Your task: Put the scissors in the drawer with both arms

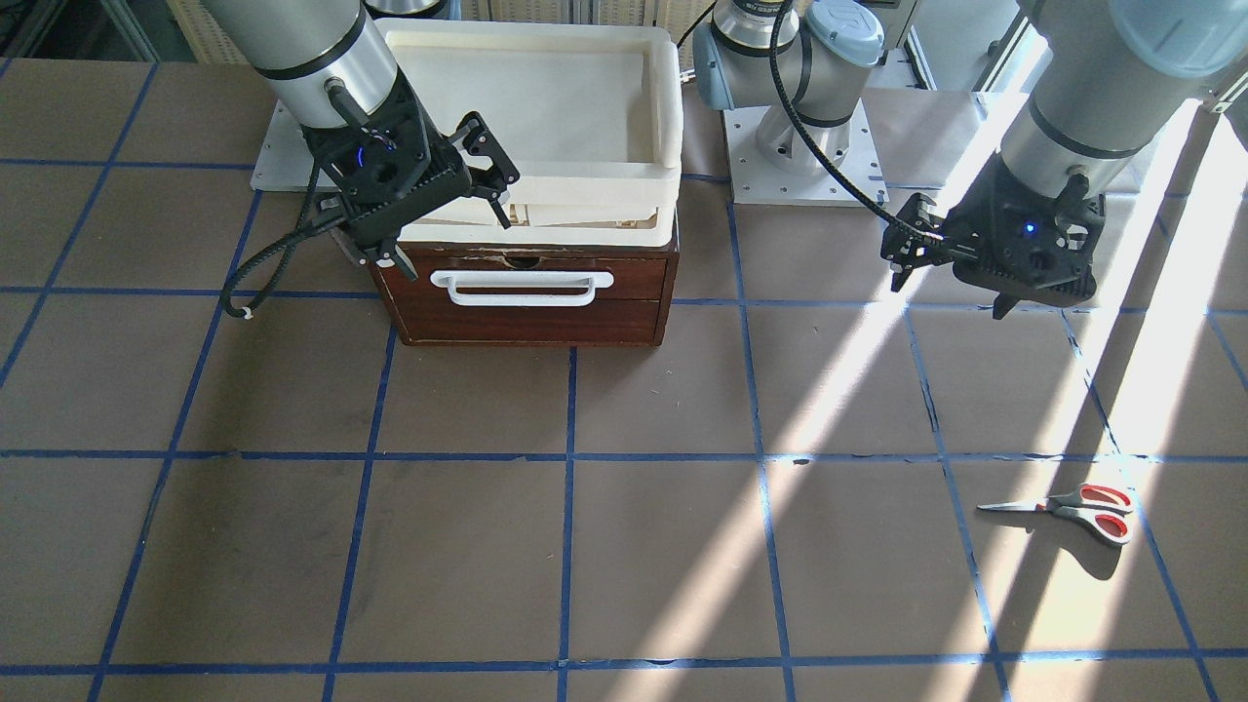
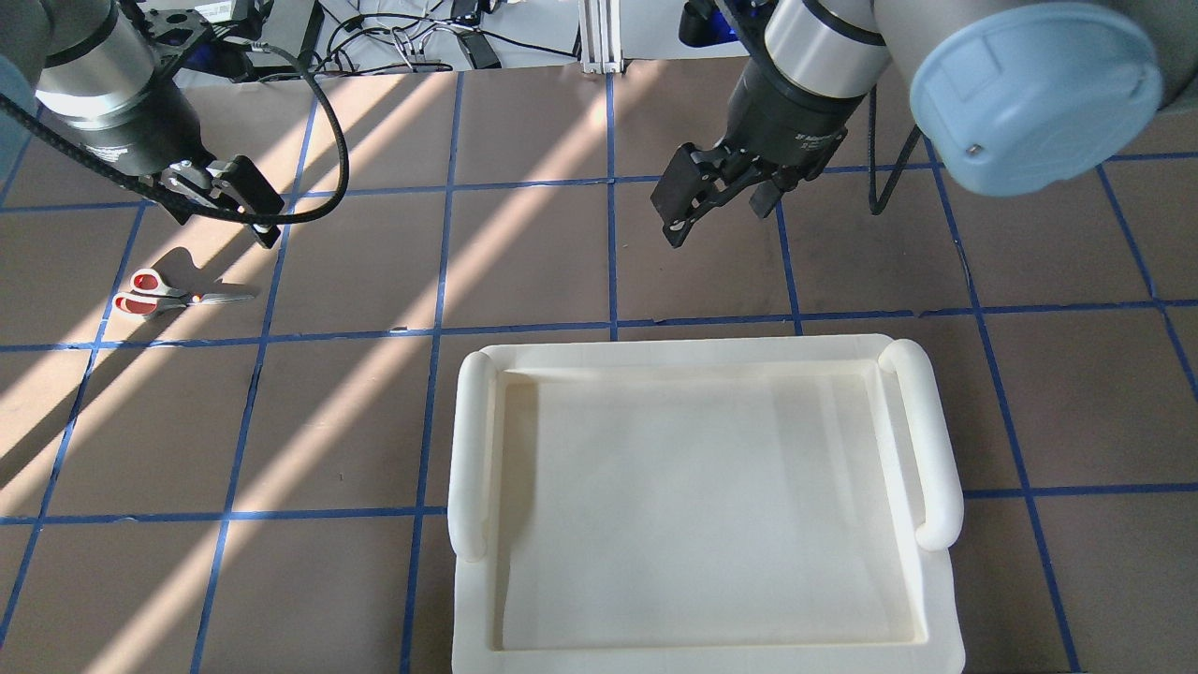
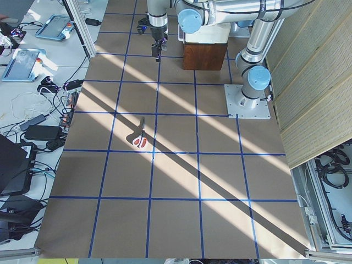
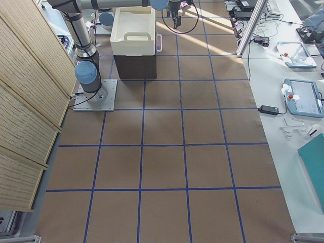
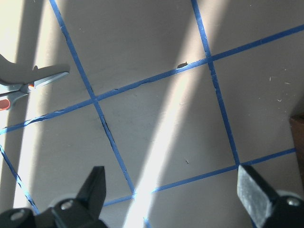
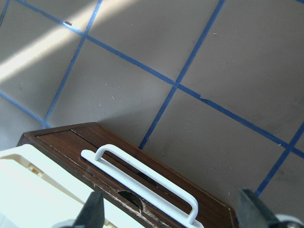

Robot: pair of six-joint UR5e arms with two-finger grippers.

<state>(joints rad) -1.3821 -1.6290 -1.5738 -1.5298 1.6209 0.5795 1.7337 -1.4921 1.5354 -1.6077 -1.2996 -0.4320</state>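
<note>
Grey handles lined with red are catching the sun where the scissors are lying flat on the brown surface. Their blades are together and pointing towards the middle of the surface. They are sitting inside one square of the blue tape grid, on the robot's left side and well apart from the drawer.

The left tool is hanging in the air near the scissors, on the robot's side of them, and is not touching them. From its wrist camera I am seeing both fingers spread wide with only bare surface between them. The scissors are poking in at that view's left edge.

The drawer is sitting shut, its dark wooden front flush with the box around it and its white handle lying across the upper part of the front. A cream plastic tray is resting on top of the box and overhanging it.

The right tool is hovering in front of the tray and the drawer. Its fingers are also spread apart and gripping nothing. Its wrist camera is looking down on the handle, and I am seeing clear air between the fingers and the handle.
</note>
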